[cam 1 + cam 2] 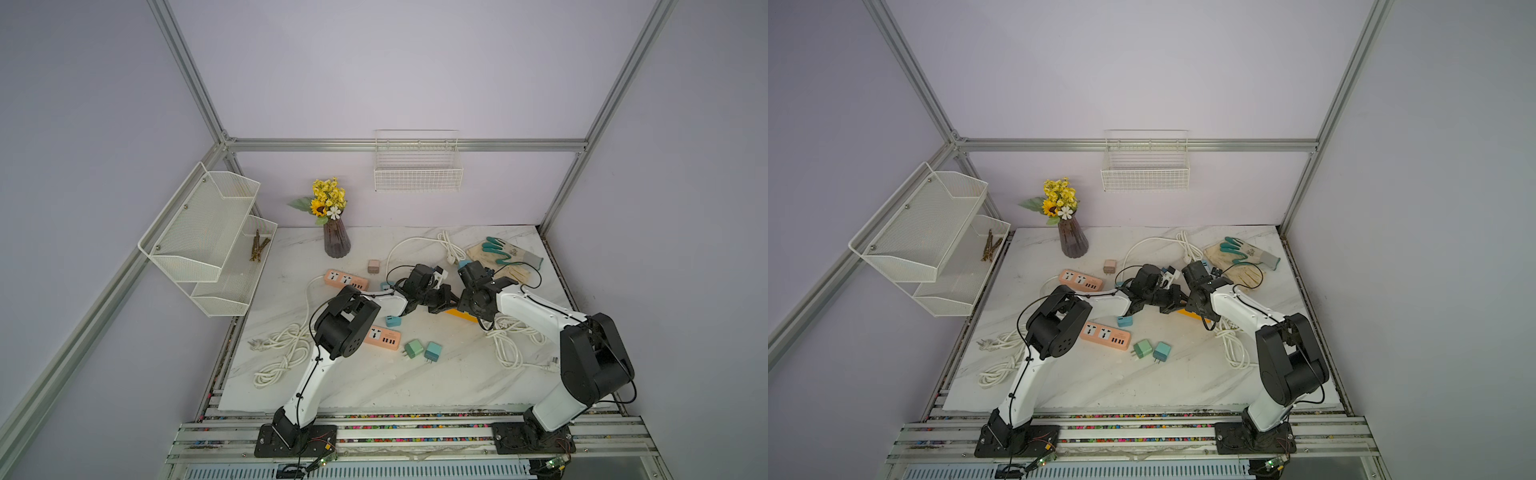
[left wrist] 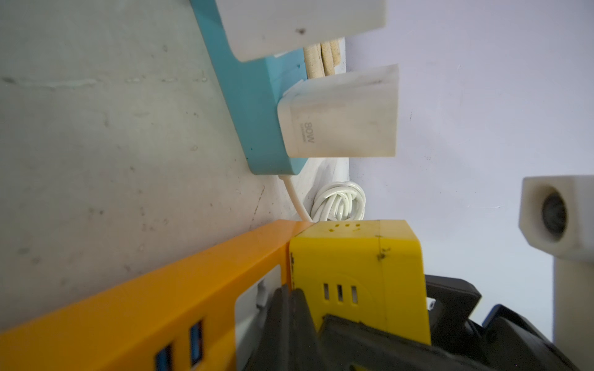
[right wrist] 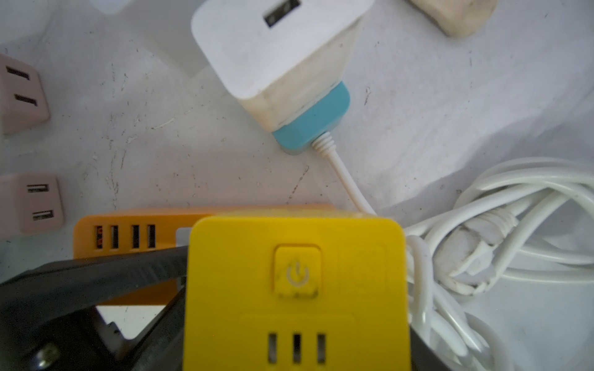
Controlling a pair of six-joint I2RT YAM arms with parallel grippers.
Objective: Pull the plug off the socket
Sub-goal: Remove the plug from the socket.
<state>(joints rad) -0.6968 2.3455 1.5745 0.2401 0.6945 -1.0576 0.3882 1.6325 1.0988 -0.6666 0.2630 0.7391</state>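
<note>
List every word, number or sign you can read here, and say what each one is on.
"80W": on the side of the white charger plugged into the blue power strip.
Tiny line beside "80W": too small to read.
Power symbol, no words: on the button of the yellow cube.
Print on the glove: too blurred to read.

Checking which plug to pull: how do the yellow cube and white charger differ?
Yellow cube sits on the orange strip, clamped by the right end effector; white charger on the blue strip, free. Cube has a power button; charger a USB port. Both stand on strips.
</note>
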